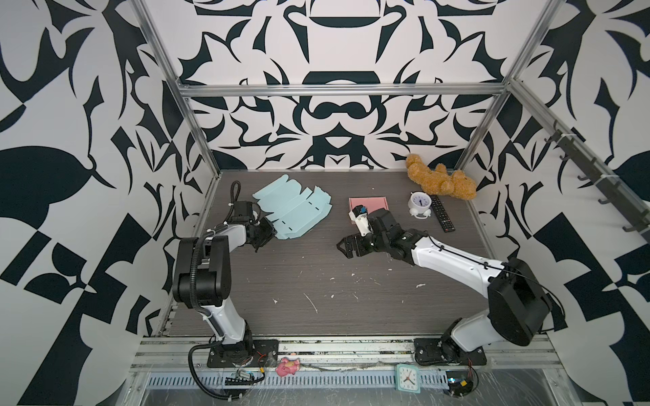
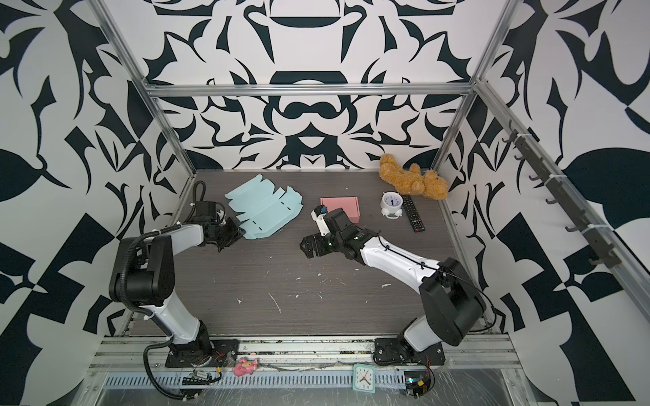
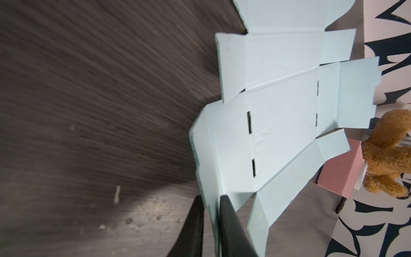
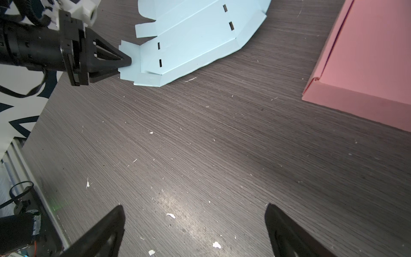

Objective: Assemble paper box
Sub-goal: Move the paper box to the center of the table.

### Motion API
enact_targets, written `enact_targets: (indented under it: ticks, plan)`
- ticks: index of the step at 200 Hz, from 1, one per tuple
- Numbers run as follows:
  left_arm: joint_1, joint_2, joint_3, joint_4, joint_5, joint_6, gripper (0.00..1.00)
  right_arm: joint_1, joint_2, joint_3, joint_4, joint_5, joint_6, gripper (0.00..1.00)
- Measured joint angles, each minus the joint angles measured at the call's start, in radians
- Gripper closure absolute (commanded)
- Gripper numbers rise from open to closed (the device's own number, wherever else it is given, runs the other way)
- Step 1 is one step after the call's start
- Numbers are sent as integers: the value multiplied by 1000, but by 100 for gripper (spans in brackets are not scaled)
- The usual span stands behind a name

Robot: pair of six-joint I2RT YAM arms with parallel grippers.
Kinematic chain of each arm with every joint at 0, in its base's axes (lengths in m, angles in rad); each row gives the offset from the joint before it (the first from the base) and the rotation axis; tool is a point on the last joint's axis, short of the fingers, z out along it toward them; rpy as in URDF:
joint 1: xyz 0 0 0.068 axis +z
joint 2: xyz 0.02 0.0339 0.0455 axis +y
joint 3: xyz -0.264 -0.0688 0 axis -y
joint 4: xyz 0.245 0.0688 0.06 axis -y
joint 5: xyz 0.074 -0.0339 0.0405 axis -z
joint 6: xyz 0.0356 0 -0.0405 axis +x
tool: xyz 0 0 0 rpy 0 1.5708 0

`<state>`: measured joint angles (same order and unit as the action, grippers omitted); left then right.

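Left hand point(image 3: 210, 198) tight on blue sheet point(image 3: 284, 106)

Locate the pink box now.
In both top views the pink box sits at the back of the table, between the flat blue sheet and the white alarm clock.

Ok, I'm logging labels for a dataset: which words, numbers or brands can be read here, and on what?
No text can be read.
Too small: numerals on the round clock.
Too small: button marks on the remote.
Too small: dial of the square clock.
No print shows on the blue blank or pink box.
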<state>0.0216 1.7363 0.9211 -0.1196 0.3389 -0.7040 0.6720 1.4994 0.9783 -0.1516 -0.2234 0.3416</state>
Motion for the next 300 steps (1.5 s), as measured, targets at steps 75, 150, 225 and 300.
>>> enact_targets:
  ticks: [75,150,225,300]
  plan:
    - [0,-95,-78,0,-4,-27,98,0,-56,-31,-4,0,0,1]
    - [0,-326,-220,-5,-2,-97,98,14,-81,-237,127,-55,107,1]
    - [-119,-653,-414,-100,-64,-182,94,59,-49,-354,335,-87,229,1]
    - [-272,-900,-510,-288,-135,-259,91,59,-14,-370,394,-83,246,2]
